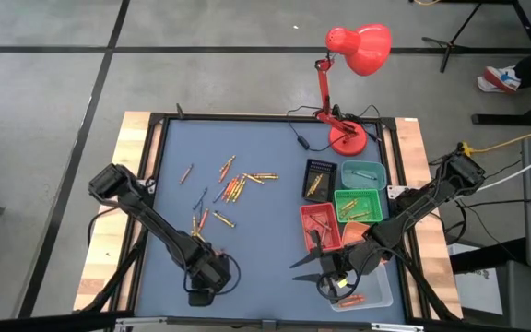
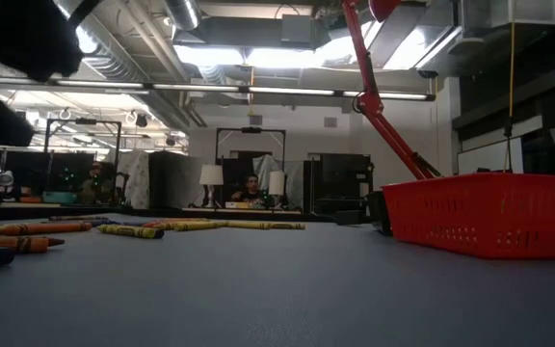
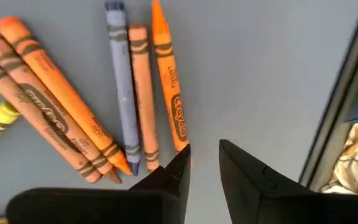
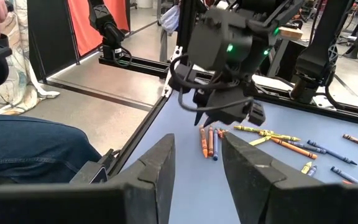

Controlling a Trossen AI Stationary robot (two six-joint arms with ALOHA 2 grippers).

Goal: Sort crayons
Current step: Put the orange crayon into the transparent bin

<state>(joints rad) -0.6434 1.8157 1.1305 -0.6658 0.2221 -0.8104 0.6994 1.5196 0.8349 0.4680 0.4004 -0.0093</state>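
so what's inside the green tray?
Green tray: a few orange/yellow crayons lie along its near side in the high view. The low view doesn't show it, so an exact count is unclear.

lab: concrete floor (image 1: 44,83), ceiling ducts (image 2: 249,34).

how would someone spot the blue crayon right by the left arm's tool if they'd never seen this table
Start at the left tool, low over the blue table at its near left side. Just ahead of its open fingers lies a small fan of crayons. The blue crayon is the only blue-grey one there, lying between the orange ones and alongside them.
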